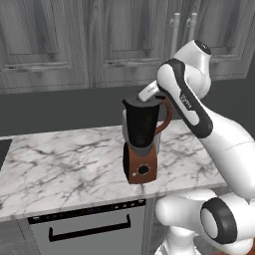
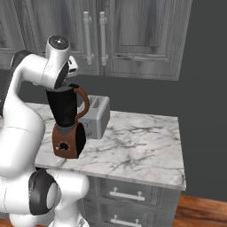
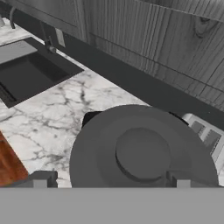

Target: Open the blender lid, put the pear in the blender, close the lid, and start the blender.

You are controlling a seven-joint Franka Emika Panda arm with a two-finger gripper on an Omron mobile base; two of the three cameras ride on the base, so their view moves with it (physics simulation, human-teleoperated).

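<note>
On the marble counter (image 1: pixel 60 164) in the left base view, the blender (image 1: pixel 143 142) stands near the front edge, dark jar on its reddish-brown base with the black knob facing forward. The arm reaches in from the right and the hand sits right over the jar's top — fingers themselves are hidden behind the arm here.

Right base view: same blender (image 2: pixel 67 122) with its curved brown handle pointing right, and a silver toaster (image 2: pixel 95 116) just behind it. The wrist hangs directly above the jar's mouth.

Hand view looks straight down on the blender lid (image 3: pixel 142 151), a round dark grey disc with its raised knob in the middle. The gripper (image 3: pixel 109 180) is spread wide — one fingertip (image 3: pixel 41 179) off the lid's left rim, the other over its right side, nothing pinched. A dark sink (image 3: pixel 30 76) sits off to the upper left. Can't spot the pear.
</note>
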